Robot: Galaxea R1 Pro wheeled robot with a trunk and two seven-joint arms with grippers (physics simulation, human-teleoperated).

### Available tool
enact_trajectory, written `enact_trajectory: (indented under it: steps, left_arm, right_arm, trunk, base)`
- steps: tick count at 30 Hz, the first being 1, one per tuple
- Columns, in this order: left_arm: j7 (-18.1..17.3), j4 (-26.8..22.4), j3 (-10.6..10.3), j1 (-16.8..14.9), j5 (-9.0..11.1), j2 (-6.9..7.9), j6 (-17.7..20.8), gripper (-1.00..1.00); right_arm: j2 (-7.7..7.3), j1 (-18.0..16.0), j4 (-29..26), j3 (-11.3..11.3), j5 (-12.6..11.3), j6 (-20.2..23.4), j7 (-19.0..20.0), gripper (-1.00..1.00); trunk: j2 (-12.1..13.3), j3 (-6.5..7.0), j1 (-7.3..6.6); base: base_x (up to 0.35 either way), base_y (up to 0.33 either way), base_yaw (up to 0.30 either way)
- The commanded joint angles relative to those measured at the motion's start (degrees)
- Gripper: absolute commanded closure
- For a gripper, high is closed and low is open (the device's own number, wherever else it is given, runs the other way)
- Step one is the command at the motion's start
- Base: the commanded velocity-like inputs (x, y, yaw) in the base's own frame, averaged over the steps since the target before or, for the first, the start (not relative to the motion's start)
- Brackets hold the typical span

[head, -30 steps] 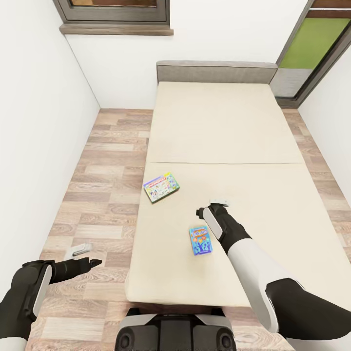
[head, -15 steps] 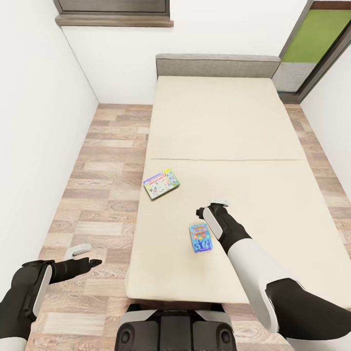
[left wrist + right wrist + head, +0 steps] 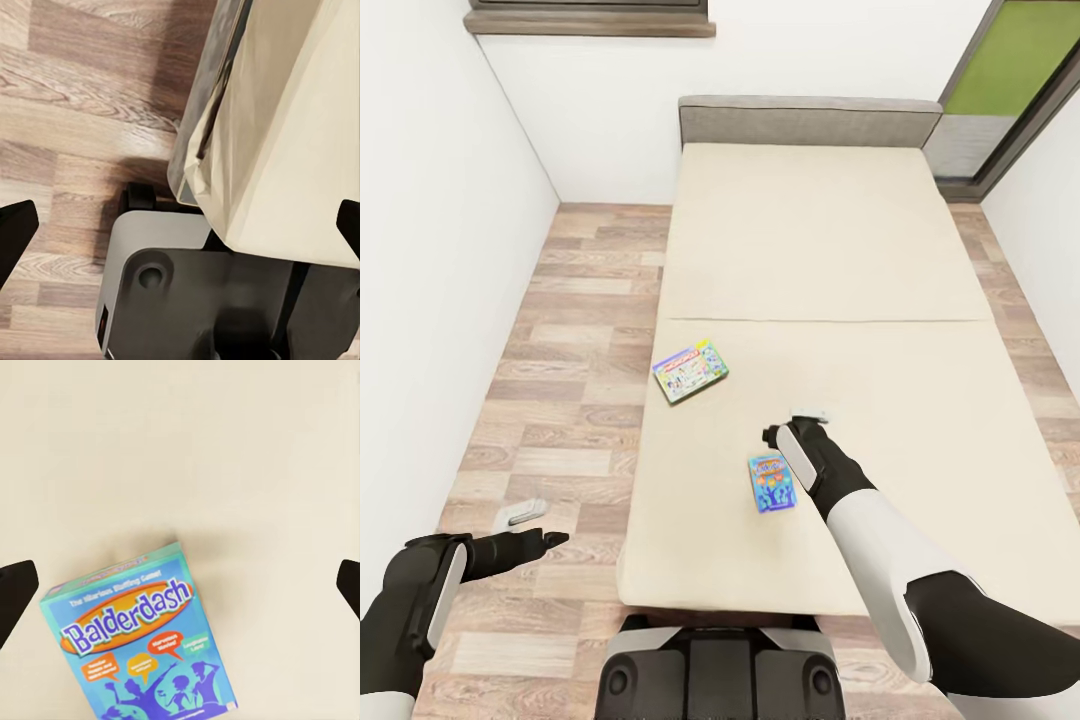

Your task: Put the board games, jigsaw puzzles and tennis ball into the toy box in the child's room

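- Wood-plank floor (image 3: 575, 330) between white walls, running along the left side of the bed.
- Bed (image 3: 810, 250) with cream cover and grey headboard (image 3: 810, 122), stretching forward from the robot's base (image 3: 715, 675).
- Right arm reaching out over the near part of the bed; right gripper (image 3: 798, 422) hanging above the cover, jaws spread wide in the right wrist view, holding nothing.
- Left gripper (image 3: 530, 527) out over the floor left of the bed, jaws wide apart in the left wrist view, empty.
- Green-pink board game (image 3: 690, 370) lying flat near the bed's left edge, well apart from both grippers.
- Smaller blue board game (image 3: 146, 637), lettered "Balderdash", flat on the cover just beside the right gripper, untouched.
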Motion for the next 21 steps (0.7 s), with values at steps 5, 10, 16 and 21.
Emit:
enact_trajectory:
  steps: [5,10,16,21]
  left_arm:
    - [-0.2,-0.1,0.1,0.0,-0.1,0.04,0.3,-1.00]
    - [-0.3,-0.1,0.1,0.0,0.0,0.01,0.3,-1.00]
    - [-0.3,-0.1,0.1,0.0,0.0,0.01,0.3,-1.00]
    - [-0.3,-0.1,0.1,0.0,0.0,0.03,0.3,-1.00]
  right_arm:
    - [0.00,0.0,-0.1,0.2,-0.4,0.1,-0.5,-1.00]
    - [0.00,-0.1,-0.1,0.2,-0.4,0.1,-0.5,-1.00]
    - [0.00,-0.7,-0.1,0.1,-0.4,0.1,-0.5,-1.00]
    - [0.00,-1.3,-0.1,0.1,-0.5,0.2,-0.6,-1.00]
  trunk:
    - [-0.1,-0.55,0.03]
    - [-0.1,-1.02,0.03]
    - [-0.1,-1.59,0.03]
    - [-0.1,-2.07,0.03]
  base:
    - [0.000,0.000,0.000]
    - [0.000,0.000,0.000]
    - [0.000,0.000,0.000]
    - [0.000,0.000,0.000]
